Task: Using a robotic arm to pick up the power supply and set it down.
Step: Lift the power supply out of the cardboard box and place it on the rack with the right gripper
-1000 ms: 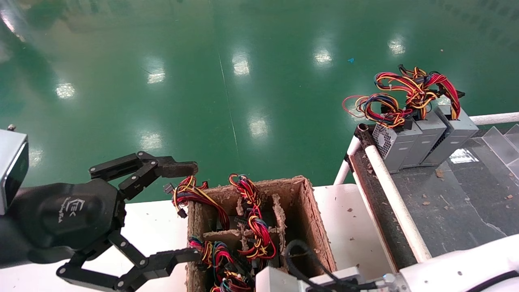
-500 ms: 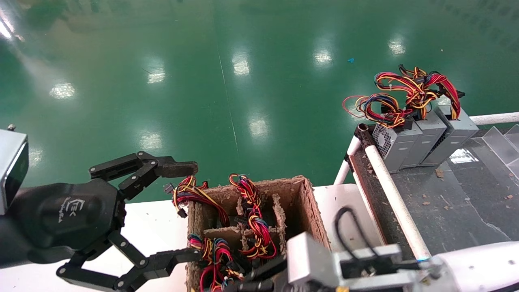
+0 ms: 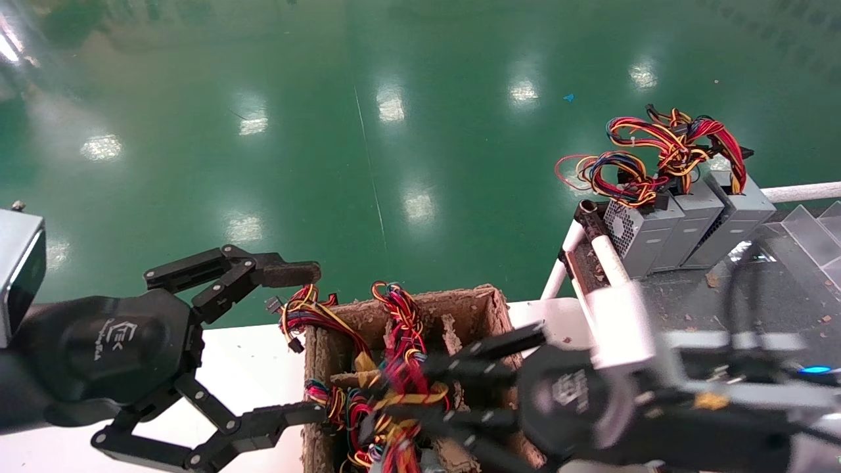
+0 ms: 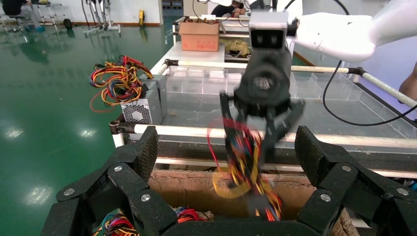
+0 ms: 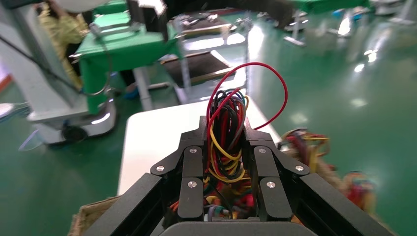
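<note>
The power supply is down in the cardboard divider box, mostly hidden, only its wire bunch really shows. The right gripper has its fingers clenched on those wires, so I'd call this the lift-out step (the body itself hasn't cleared the box yet). Next move needs a straight pull up, since the dividers and neighbouring wires sit close and could snag. The left gripper hangs beside the box, fingers spread wide, holding nothing. There's room on the dark surface near the three grey units.
</note>
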Controlling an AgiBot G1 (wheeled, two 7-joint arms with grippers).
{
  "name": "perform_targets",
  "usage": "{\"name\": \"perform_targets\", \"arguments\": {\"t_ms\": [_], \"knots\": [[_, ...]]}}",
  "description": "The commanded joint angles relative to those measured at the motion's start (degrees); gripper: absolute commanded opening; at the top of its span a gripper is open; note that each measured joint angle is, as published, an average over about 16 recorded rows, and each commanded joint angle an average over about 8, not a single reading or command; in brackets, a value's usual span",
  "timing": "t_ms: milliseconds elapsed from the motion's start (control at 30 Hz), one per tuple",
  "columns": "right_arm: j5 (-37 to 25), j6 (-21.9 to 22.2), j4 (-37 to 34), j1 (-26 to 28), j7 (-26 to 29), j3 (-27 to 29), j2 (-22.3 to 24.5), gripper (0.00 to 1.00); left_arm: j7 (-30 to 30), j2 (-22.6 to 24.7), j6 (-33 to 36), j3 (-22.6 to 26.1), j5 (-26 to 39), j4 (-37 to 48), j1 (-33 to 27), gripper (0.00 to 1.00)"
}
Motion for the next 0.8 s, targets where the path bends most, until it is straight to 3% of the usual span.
{"name": "perform_targets", "arguments": {"t_ms": [33,433,800], "knots": [[1.31,0.09,-0.06,-0.26,-0.50,1.25,1.23,0.00,0.00,0.00,0.00,0.00,0.00,0.00,0.00,1.00],[9.49,1.52,-0.78,-3.57,-3.92,9.13,7.39,0.00,0.01,0.00,0.00,0.01,-0.01,0.00,0.00,1.00],[10.11,4.38,-0.84,-4.54,-7.08,13.89,12.58,0.00,0.01,-0.01,-0.01,0.02,-0.01,0.00,0.00,1.00]]}}
